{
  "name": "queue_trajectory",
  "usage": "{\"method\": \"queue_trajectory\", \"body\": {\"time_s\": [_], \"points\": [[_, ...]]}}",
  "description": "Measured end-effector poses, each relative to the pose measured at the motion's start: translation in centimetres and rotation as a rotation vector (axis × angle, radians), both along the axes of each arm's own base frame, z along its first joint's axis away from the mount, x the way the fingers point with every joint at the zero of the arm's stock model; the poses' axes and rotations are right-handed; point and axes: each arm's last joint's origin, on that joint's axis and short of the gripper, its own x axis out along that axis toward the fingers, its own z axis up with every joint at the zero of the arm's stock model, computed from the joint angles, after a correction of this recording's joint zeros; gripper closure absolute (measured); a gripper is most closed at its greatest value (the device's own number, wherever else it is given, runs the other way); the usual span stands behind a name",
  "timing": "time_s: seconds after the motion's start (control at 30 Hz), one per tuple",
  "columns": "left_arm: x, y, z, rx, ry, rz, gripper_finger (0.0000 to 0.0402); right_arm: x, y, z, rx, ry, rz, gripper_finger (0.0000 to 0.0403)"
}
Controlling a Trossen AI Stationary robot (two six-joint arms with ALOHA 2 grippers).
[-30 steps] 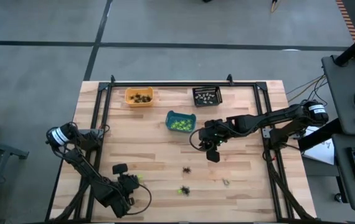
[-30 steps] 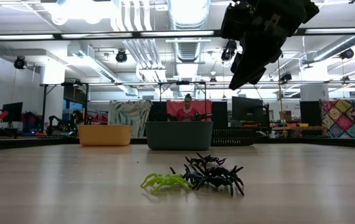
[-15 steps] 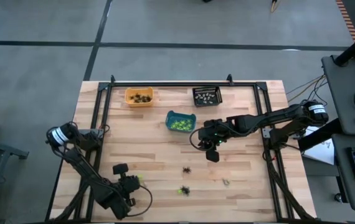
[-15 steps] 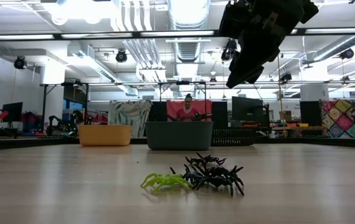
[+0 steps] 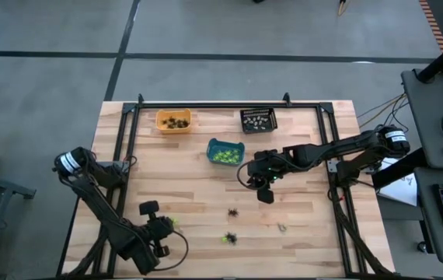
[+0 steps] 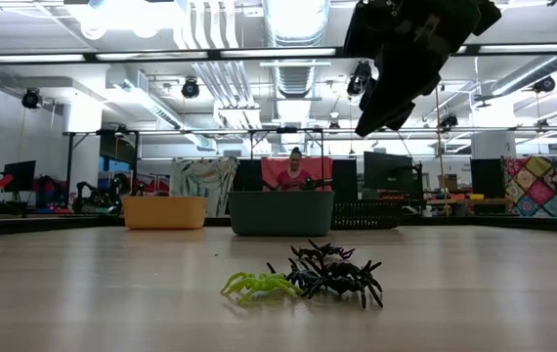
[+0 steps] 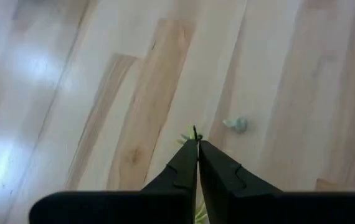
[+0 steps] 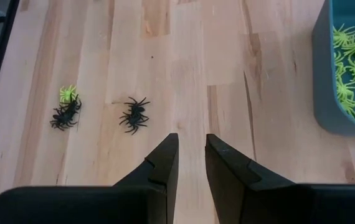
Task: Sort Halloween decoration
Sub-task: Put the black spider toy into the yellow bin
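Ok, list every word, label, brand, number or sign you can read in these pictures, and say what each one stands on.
No text can be read in any of the views.
Orange bin, teal bin, black bin: no label shows on any of them.
Wooden table: bare wood, no markings.
Room behind the table in the low view: screens and panels show, but any writing on them is too small to read.
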Motion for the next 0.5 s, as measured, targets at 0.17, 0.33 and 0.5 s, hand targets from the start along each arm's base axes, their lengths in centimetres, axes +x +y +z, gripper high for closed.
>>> {"method": "queue_trajectory", "body": {"time_s": [0.17,0.33,0.5], "points": [[-0.1,0.4,1.2,0.004,-0.065,-0.005,0.0401,0.0,0.3,0.0,0.0,0.0,0.01,0.0335],[-0.3,0.9,2.2,0.004,-0.086,-0.012,0.0401,0.0,0.3,0.0,0.0,0.0,0.011,0.0335],[-0.4,0.9,1.9,-0.013,-0.076,-0.006,0.0401,0.0,0.3,0.0,-0.006,-0.002,0.018,0.0335]]}}
